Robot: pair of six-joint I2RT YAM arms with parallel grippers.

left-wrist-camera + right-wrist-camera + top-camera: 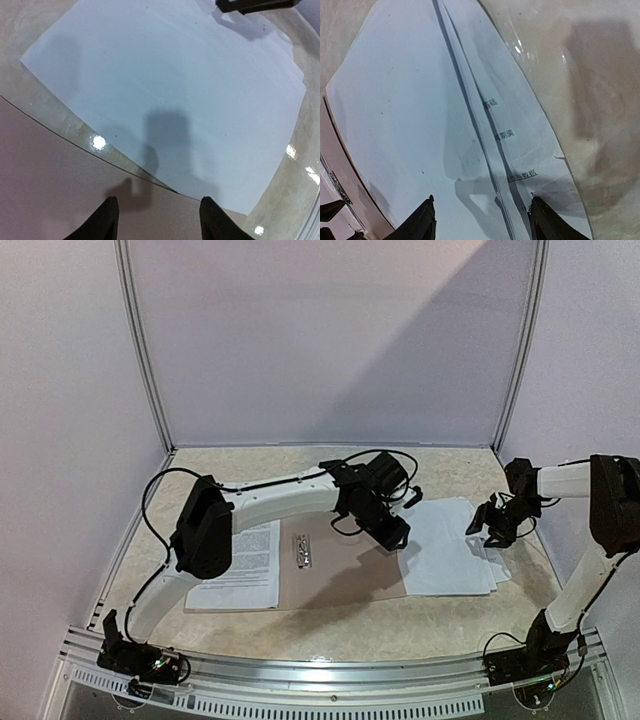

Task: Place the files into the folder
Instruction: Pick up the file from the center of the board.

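L tool wide, empty, over folder edge; R tool wide above files, prob. not touching.

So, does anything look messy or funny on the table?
Yes. The files beside the folder lie in an untidy pile. The sheets are fanned out, so their edges do not line up, and printed text on the lower ones peeks out.

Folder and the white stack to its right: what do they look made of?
The folder looks like matte brown card, flat and dull; its small clip glints, likely metal. The white stack looks like thin paper: layered edges, slight creases, print on one sheet.
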